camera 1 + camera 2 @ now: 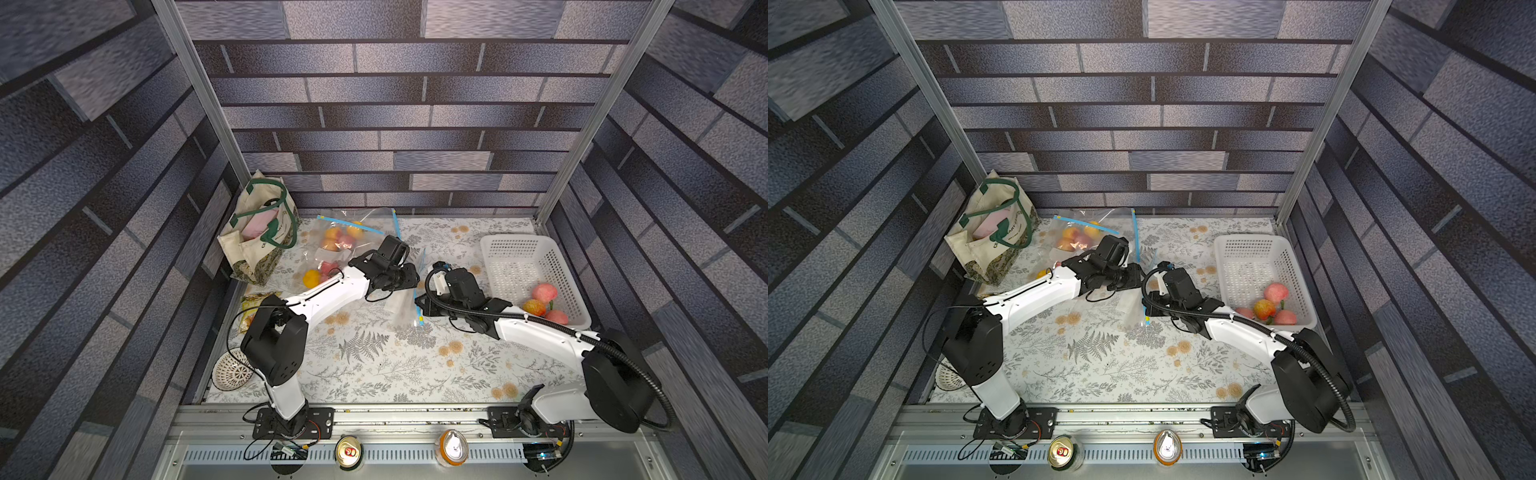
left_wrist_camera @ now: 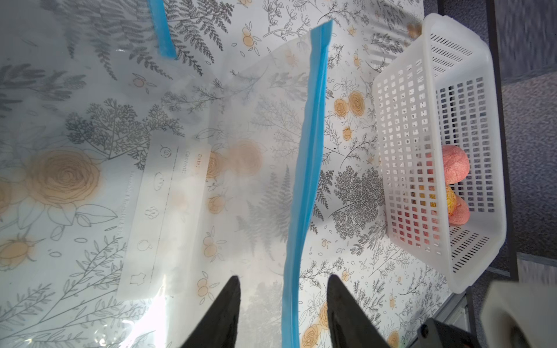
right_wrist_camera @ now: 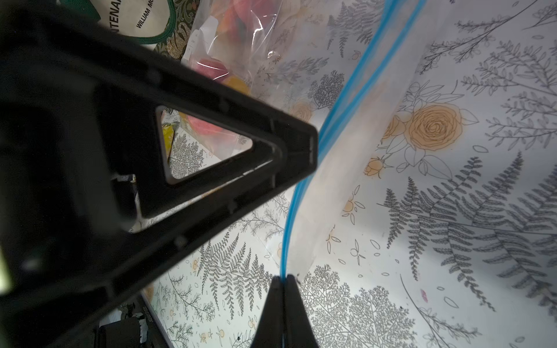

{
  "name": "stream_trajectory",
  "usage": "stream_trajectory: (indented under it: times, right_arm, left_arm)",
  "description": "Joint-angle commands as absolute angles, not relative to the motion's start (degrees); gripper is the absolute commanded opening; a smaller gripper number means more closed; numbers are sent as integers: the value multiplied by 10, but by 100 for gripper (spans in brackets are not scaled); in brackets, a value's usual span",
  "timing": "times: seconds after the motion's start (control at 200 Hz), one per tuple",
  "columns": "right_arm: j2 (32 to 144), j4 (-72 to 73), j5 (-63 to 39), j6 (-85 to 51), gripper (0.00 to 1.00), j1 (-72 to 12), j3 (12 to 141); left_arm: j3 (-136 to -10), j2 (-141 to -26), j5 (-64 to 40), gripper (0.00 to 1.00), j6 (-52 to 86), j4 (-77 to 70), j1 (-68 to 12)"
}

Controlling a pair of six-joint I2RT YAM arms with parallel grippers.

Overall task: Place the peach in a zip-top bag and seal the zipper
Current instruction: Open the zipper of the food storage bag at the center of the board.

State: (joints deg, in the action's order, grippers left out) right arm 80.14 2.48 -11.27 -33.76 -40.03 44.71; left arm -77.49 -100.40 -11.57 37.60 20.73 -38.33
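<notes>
Right tool (image 3: 283,277) pinches blue zipper (image 3: 285,241); left tool (image 2: 283,276) straddles it, untouching.

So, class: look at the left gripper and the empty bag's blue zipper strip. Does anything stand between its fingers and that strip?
Nothing visible does. The left gripper straddles the zipper strip, one finger on each side, with only open gaps between. The right gripper is shut on the same strip.

Top views: mounted high over the near edge, aimed downward; the whole table (image 1: 374,374) is shared. Left wrist view: held close above the zip-top bag (image 2: 241,135), basket (image 2: 407,135) included. Right wrist view: held close beside the same bag's zipper (image 3: 339,102).
</notes>
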Motion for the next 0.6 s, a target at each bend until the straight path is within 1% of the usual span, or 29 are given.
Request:
stream_trajectory:
  times: [0.0,0.185,0.331,0.391,0.471,0.596]
  right_arm:
    - [807,17,-114,-336,0,-403,450]
    - [810,5,-117,-335,0,-403,454]
    - [812,-1,-113,-334,0,-403,453]
    - [813,-1,-113,-335,0,-403,454]
    - [816,-2,-113,-337,0,-403,454]
    - [817,-4,-115,-337,0,-403,457]
  left_arm:
    - [-796,-1026,-105,41,349,215,-384]
    - [-805,-1033,-105,40,344,203,-380]
    - [-814,-1025,-110,53,337,198,-377]
    - [-822,-1027,-109,55,335,198,-375]
    - [-837,-1039,-103,55,328,208,-374]
    - [-850,-1055,-84,50,318,214,-374]
